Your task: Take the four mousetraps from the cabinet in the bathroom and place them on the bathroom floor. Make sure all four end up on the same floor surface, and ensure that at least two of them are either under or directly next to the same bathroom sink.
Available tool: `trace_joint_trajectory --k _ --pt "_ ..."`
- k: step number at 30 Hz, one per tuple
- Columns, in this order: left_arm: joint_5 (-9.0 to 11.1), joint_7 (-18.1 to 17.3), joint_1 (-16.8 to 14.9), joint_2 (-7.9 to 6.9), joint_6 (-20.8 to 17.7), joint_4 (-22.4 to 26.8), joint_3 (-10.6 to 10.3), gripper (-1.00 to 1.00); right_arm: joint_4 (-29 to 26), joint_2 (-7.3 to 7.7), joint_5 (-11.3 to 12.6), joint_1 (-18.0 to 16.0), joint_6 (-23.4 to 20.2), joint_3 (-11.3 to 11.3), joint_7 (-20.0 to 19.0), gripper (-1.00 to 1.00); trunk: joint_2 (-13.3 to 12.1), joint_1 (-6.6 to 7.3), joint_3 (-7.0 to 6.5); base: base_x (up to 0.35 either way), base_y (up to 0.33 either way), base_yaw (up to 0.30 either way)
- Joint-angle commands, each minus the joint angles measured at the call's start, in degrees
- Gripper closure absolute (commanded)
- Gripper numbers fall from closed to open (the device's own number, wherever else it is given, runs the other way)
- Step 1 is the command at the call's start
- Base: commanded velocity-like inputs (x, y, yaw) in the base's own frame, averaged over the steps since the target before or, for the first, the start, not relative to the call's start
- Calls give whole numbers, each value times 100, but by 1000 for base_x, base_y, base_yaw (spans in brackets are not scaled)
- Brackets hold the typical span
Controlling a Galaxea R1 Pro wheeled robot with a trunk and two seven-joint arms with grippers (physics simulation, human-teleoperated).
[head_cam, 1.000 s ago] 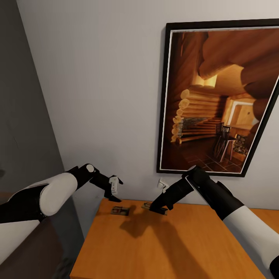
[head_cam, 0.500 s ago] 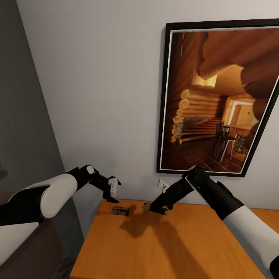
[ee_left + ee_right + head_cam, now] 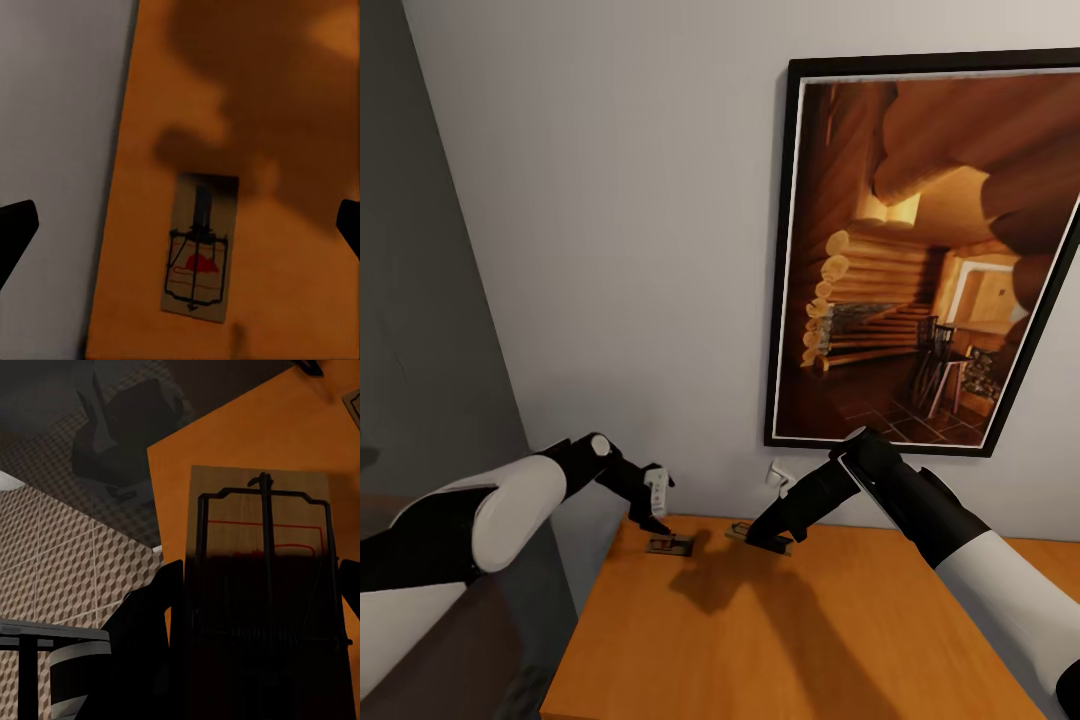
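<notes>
Left gripper (image 3: 658,520) hangs spread just above the left trap (image 3: 670,545) at the cabinet's (image 3: 810,640) 11 o'clock corner, trap's long axis between the fingers; right gripper (image 3: 768,540) clamps the other trap (image 3: 262,585)

Two mousetraps lie flat on the cabinet (image 3: 800,640), an orange-brown wooden top, near its back edge by the wall. The left mousetrap (image 3: 669,545) is a small tan board with dark wire parts and a red mark, close to the top's 11 o'clock corner. The right mousetrap (image 3: 758,537) sits just beside it toward 3 o'clock, its wire frame dark against pale wood
</notes>
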State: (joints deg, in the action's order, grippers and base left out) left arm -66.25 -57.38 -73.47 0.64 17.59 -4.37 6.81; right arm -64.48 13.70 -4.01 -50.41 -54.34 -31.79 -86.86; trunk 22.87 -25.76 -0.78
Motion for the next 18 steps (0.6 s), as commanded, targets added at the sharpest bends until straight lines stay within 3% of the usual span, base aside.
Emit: trace_joint_trajectory --k 1,11,18 --pt "-61 56 11 1 31 -11 48 -100 -4 1 -39 -3 -77 -3 -59 100 5 -3 3 0 0 0" --pt "-94 1046 198 -30 -14 -11 38 -100 -2 1 -38 -3 -77 -3 -59 100 5 -3 3 0 0 0" --pt "-476 1176 224 7 -38 -11 38 -100 -3 1 -39 -3 -77 -3 -59 100 5 -3 3 0 0 0"
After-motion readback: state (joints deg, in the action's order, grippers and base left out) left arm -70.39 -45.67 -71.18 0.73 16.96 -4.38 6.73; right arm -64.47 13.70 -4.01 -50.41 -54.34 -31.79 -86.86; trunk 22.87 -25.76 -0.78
